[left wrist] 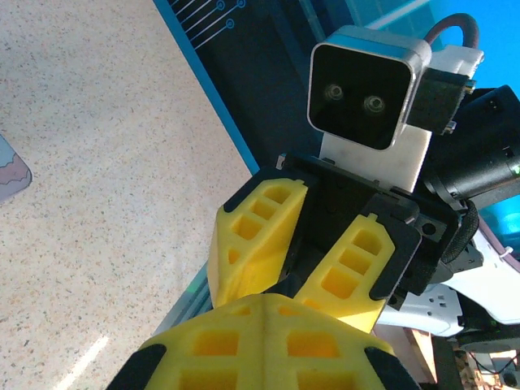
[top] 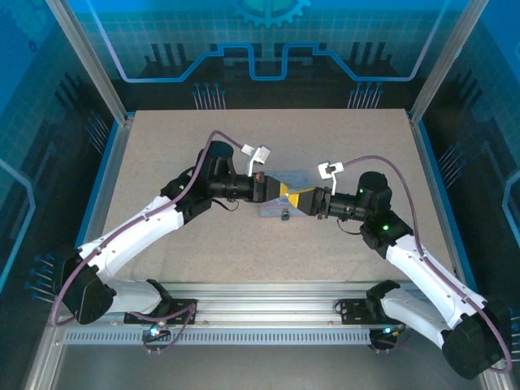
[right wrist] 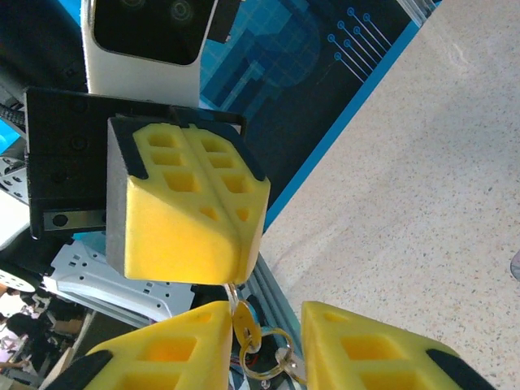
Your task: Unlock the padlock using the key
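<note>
My two grippers meet tip to tip above the middle of the table. The left gripper has its yellow fingers pressed together on the blade of a small brass key. From the key's head hang a ring and a second key. My right gripper is open, one finger on each side of the hanging key head, the left finger close against it. The small dark padlock sits on the table just below the grippers, at the tin's near edge.
The pale lavender tin lies under the grippers; a corner of the tin shows at the left edge of the left wrist view. Speckled tabletop stretches all round, bounded by blue walls and an aluminium rail near the arm bases.
</note>
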Tool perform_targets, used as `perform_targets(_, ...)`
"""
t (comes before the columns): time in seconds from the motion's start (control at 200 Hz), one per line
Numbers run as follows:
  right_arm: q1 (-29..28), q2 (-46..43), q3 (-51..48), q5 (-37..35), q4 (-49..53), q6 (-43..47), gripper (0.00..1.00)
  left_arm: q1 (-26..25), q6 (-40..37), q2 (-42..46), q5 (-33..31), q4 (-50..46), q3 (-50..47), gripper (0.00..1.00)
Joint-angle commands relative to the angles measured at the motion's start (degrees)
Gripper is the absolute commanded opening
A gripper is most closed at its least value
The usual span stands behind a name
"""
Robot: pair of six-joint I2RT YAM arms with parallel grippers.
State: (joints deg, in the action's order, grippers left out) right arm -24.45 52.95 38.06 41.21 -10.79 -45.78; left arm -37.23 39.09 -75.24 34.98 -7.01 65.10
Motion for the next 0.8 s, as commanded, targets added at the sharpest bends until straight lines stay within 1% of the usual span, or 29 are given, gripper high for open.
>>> perform_targets(0.0,-0.6,-0.5,1.8,0.6,-0.5,1.3,0.27,0.3,1.1,-0.9,2.0,1.7,-0.5,0.00)
perform_targets(0.045,-0.5,-0.7,1.8,0.2,-0.1,1.4,0.29,0.3,1.1,-1.0,2.1,1.8,-0.5,0.00)
perform_targets(0.095,-0.5,-0.9,1.9,-0.5,0.3,1.4,0.38,0.3,1.2,-1.2,2.4,2.0,-0.4,0.00)
perform_targets(0.12,-0.4,-1.0,2.0,-0.8,0.5,1.4,0.41,0.3,1.3,-1.2,2.6,2.1,-0.5,0.00)
perform_targets(0.22,-0.2,-1.2,2.5,-1.4,0.6,1.4,0.42,0.2,1.5,-1.6,3.0,2.4,-0.5,0.00)
perform_targets(0.375,0.1,-1.1,2.6,-0.6,-0.2,1.1,0.32,0.2,1.6,-1.5,3.0,2.6,-0.8,0.00)
perform_targets(0.465,0.1,-1.1,2.3,-0.3,-0.1,1.1,0.31,0.3,1.3,-1.3,2.7,2.4,-0.9,0.00)
perform_targets(0.55,0.2,-1.3,2.0,-0.2,0.4,1.2,0.26,0.3,1.0,-1.2,2.4,2.3,-0.8,0.00)
perform_targets(0.6,0.3,-1.5,1.7,-0.1,0.5,1.1,0.25,0.3,0.9,-1.3,2.4,2.2,-0.7,0.00)
perform_targets(0.69,0.6,-1.9,1.4,-0.1,0.9,1.4,0.19,0.3,0.9,-1.4,2.4,2.2,-0.5,0.00)
perform_targets(0.795,1.3,-2.5,1.2,0.3,1.1,1.5,0.09,0.4,0.8,-1.6,2.6,2.1,-0.3,0.00)
